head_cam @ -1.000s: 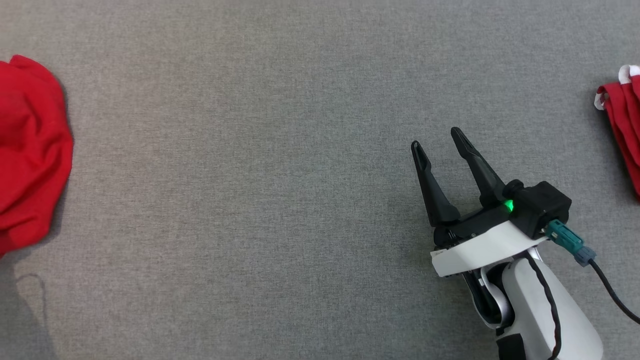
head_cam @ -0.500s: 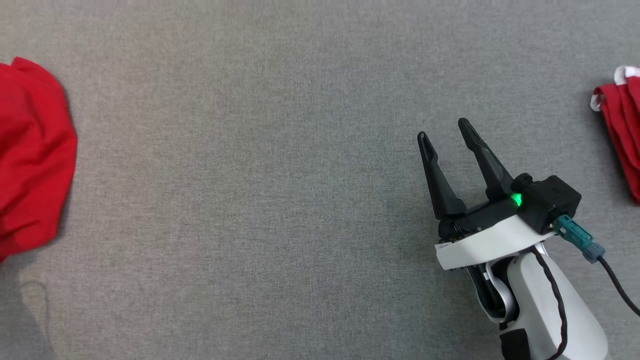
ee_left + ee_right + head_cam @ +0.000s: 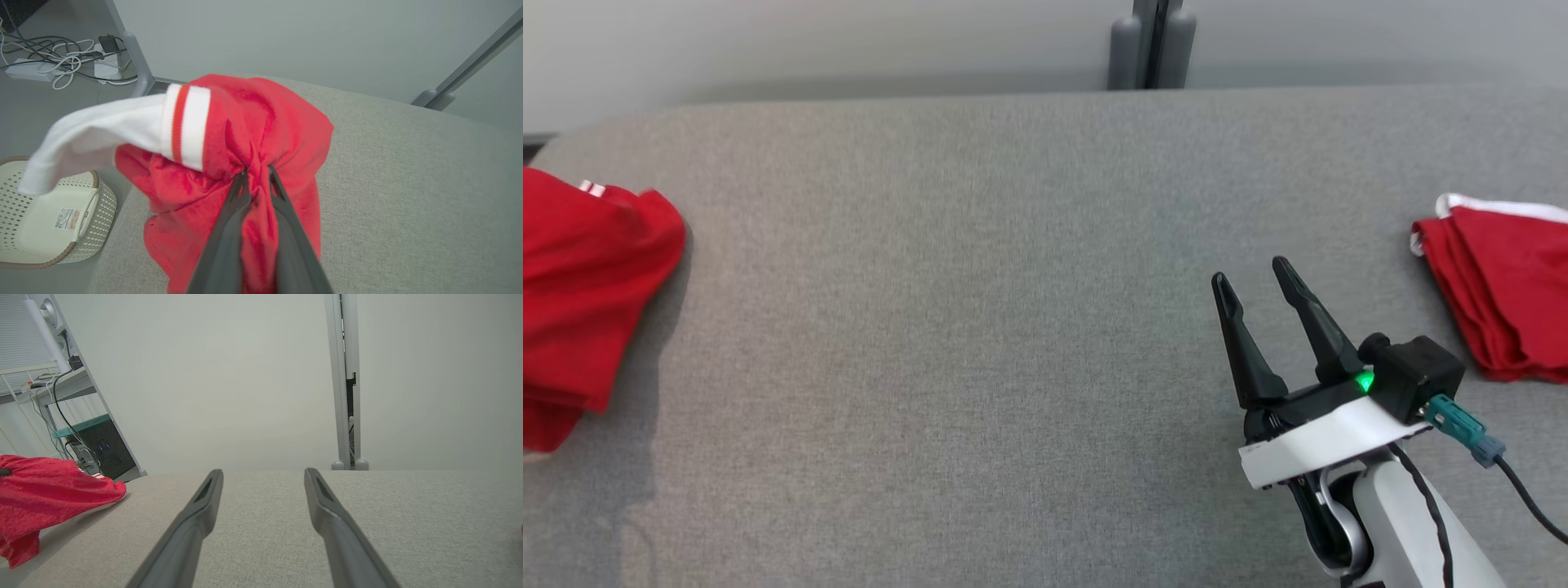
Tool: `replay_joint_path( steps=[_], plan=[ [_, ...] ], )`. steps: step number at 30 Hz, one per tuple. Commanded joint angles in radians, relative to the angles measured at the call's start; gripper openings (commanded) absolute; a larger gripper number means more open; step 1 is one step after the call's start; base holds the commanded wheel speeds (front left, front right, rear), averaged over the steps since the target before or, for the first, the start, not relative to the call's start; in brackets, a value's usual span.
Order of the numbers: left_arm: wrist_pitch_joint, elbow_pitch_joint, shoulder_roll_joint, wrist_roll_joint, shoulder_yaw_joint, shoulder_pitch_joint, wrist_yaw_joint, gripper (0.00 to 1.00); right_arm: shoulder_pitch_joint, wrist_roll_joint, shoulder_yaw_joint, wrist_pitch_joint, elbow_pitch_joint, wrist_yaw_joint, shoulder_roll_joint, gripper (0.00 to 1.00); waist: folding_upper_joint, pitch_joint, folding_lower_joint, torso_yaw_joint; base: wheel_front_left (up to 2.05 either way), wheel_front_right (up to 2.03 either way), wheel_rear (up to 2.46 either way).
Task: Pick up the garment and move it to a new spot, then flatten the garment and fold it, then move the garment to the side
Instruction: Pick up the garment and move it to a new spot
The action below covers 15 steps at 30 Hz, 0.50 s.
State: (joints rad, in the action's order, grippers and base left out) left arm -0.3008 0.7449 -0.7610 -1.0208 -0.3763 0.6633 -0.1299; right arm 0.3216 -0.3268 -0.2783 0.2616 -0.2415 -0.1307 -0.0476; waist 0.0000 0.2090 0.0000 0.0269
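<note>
Left end effector (image 3: 257, 171) clenched on bunched red garment (image 3: 282, 118) at left end of grey bench (image 3: 972, 327), right end effector (image 3: 1251, 271) released above it, folded red cloth (image 3: 1503, 294) far right.

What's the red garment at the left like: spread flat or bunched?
Bunched: the red garment is crumpled, its folds pinched in the shut left claw.

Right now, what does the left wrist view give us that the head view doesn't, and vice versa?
Left wrist view: the left gripper pinched shut on the red garment, its white striped sleeve sticking out sideways, plus a white basket and cables on the floor.
Head view: the right gripper open above the grey table, and a folded red garment at the right edge.
Shared: the red garment and the grey table.
</note>
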Motion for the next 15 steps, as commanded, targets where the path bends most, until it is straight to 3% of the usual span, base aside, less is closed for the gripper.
replay_joint_path(
  steps=[1, 12, 15],
  plan=[
    [0.02, -0.032, -0.011, 0.007, -0.019, -0.005, -0.001, 0.0, -0.026, -0.012, 0.005, 0.005, -0.004, 0.0, -0.006, 1.0, 0.0, -0.078, 0.0, -0.017, 0.0, 0.0, 0.0],
    [0.07, -0.333, 0.003, 0.025, -0.099, -0.023, -0.001, 0.0, -0.083, -0.007, 0.029, 0.005, 0.001, 0.0, -0.01, 1.0, 0.0, -0.198, 0.0, -0.077, 0.0, 0.0, 0.0],
    [0.091, -0.439, 0.006, 0.073, -0.121, -0.028, 0.03, 0.0, -0.083, -0.005, 0.037, 0.005, 0.016, 0.0, -0.016, 1.0, 0.0, -0.202, 0.0, -0.1, 0.0, 0.0, 0.0]
  ],
)
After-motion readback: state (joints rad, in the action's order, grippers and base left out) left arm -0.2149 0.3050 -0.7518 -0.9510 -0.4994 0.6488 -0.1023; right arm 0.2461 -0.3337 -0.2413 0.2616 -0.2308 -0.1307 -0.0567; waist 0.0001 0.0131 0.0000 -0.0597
